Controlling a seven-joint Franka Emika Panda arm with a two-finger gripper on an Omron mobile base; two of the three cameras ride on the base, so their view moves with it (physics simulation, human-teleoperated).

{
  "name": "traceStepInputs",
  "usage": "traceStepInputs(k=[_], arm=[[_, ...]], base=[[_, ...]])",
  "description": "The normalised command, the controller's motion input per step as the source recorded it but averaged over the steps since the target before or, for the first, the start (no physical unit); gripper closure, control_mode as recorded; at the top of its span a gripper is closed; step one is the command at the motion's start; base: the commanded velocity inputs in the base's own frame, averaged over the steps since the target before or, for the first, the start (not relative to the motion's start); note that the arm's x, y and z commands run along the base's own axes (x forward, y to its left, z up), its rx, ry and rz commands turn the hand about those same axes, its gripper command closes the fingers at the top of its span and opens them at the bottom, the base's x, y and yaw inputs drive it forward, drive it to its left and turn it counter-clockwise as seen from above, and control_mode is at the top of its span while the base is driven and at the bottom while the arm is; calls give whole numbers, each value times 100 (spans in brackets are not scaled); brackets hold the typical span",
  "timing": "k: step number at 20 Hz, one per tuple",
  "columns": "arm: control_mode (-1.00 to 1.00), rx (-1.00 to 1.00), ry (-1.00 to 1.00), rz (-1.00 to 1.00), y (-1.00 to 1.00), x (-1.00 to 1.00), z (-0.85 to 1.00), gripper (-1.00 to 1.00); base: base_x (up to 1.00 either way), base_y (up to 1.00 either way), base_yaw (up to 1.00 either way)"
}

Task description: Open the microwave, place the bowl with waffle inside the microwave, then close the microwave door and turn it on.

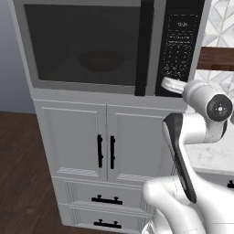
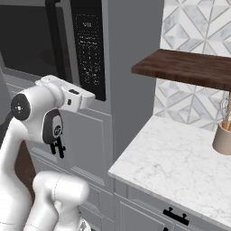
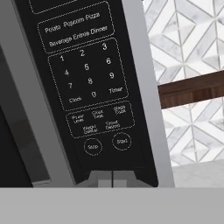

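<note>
With its jaws pressed together and holding nothing, the gripper (image 3: 112, 178) points at the lower edge of the black keypad panel (image 3: 89, 87) on the microwave (image 1: 109, 45), fingertips close to the panel's bottom margin; whether they touch it cannot be told. The round Start button (image 3: 121, 141) lies just ahead of the jaws and a shade to one side in the hand view, with the Stop button (image 3: 92, 146) beside it on the other side, so the coming press appears to turn on a short push forward and a slight shift toward Start rather than Stop. The panel's long axis runs away from the fingertips, rising through the rows of keys. Legible writing reads "Potato Popcorn Pizza" and "Beverage Entree Dinner" near the top, then digits 1 to 9 and 0 flanked by "Clock" and "Timer"; the smaller function keys below are too blurred to read with confidence. No brand name can be made out. The microwave door (image 1: 84, 43) stands closed off to the side of the jaws, beyond its vertical black bar handle (image 1: 145, 45), and the bowl with waffle (image 1: 101, 60) shows dimly through the tinted window, resting inside the cavity. Judged from this, only the switching-on remains.
</note>
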Motion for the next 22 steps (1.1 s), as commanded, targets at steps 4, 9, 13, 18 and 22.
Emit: traceStepInputs(k=[4, 9, 13, 18, 22], arm=[[-100, 0, 0, 0, -2, 27, 0, 100], [-100, 0, 0, 1, -7, 25, -1, 100], [-100, 0, 0, 2, -11, 24, -4, 100], [-100, 0, 0, 2, -4, 26, -8, 100], [-100, 0, 0, 1, -1, 29, -8, 100]], base=[[0, 0, 0], [0, 0, 0], [0, 0, 0], [0, 0, 0], [0, 0, 0]])
